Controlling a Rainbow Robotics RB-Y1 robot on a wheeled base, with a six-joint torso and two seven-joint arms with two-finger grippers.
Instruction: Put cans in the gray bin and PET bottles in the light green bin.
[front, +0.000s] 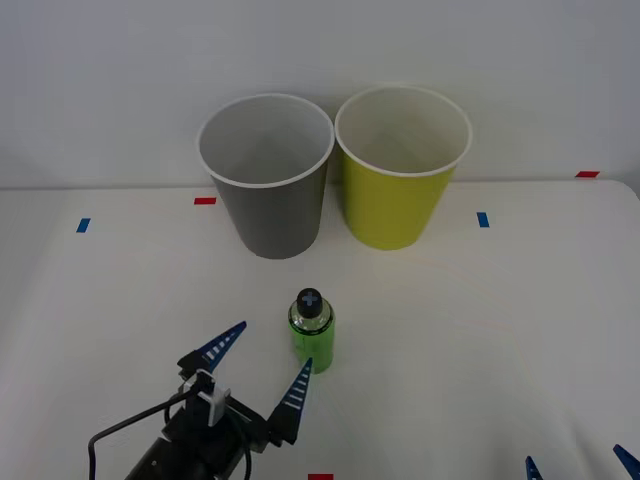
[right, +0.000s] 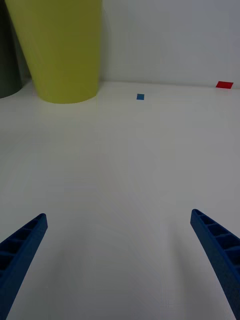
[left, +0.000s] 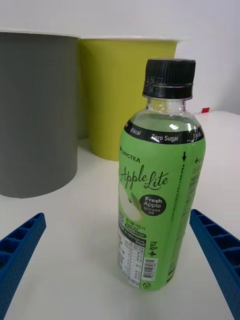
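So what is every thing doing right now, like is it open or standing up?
PET bottle: upright on the table, black cap on, not gripped.
Gray bin: upright, nothing visible inside.
Light green bin: upright beside it, nothing visible inside.
Left gripper: open, fingers near the bottle.
Right gripper: open, holding nothing.

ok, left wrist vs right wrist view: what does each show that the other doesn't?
Left wrist alone: the PET bottle, upright with black cap on, just ahead of the open left claw and not yet gripped. Right wrist alone: a blue tape mark and bare table ahead of the open right claw. Both: the light green bin beside the gray bin, and a red tape mark.
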